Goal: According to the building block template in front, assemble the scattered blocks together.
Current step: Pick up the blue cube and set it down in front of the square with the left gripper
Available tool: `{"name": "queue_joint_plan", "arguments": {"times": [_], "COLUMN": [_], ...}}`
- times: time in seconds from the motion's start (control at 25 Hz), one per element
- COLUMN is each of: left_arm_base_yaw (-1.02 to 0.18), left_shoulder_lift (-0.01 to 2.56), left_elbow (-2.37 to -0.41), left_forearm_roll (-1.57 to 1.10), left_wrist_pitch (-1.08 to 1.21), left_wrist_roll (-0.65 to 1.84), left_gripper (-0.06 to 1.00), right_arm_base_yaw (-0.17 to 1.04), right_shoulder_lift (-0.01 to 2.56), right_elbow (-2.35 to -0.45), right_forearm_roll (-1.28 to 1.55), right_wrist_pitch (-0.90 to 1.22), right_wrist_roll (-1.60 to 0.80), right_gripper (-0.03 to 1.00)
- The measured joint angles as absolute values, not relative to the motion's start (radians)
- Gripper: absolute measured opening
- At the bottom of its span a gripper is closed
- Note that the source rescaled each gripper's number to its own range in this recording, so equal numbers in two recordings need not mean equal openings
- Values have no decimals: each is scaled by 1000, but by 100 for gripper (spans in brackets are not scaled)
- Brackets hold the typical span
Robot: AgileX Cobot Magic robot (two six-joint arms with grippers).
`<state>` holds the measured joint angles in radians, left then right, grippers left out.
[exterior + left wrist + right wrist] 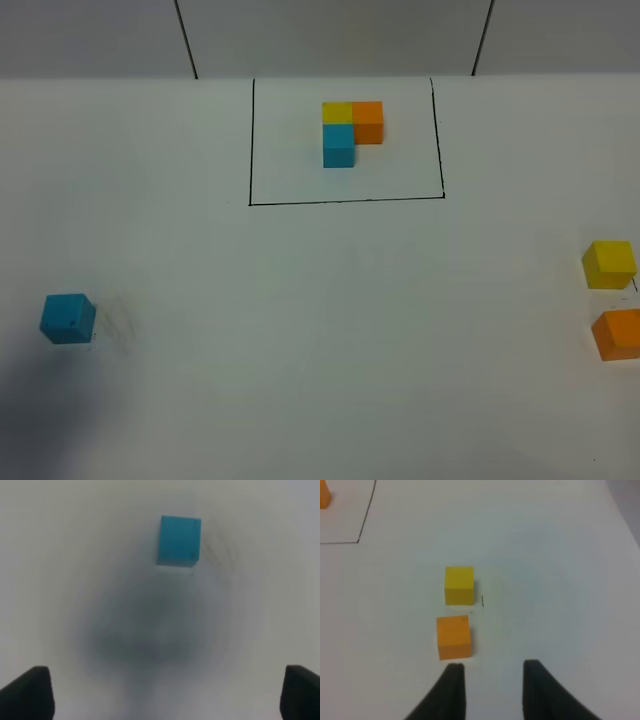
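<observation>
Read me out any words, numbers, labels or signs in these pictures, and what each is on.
None: no word, number, label or sign can be read in any view.
The building block template, cyan cube, yellow cube and orange cube have plain faces.
The black rectangle on the table is only a drawn line.
The short black mark beside the yellow cube is a stroke, not a letter.

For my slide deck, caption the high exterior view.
Framed three-cube template at back; loose cyan cube left, yellow cube and orange cube right.
</observation>
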<state>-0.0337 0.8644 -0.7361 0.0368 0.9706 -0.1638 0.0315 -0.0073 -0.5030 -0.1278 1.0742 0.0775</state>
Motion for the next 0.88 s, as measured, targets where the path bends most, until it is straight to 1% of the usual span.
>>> {"name": "queue_joint_plan", "arguments": {"times": [0.32,0.88], "left_arm_base_yaw": [-34,-34], "left_shoulder_lift": [1153,1469], "left_elbow": [-743,-744], "left_forearm_roll": [37,37], "left_wrist_pitch": [782,555], "left_wrist_roll": [-161,-161], "left_gripper": [89,84], "right_arm_base_yaw": [31,31], "right_shoulder_lift": [-7,-7], "right_elbow": [-503,-503], "right_forearm_roll": [-128,-128], "right_wrist_pitch": [1074,1074], "right_wrist_roll": [78,78], "right_gripper": [2,2]}}
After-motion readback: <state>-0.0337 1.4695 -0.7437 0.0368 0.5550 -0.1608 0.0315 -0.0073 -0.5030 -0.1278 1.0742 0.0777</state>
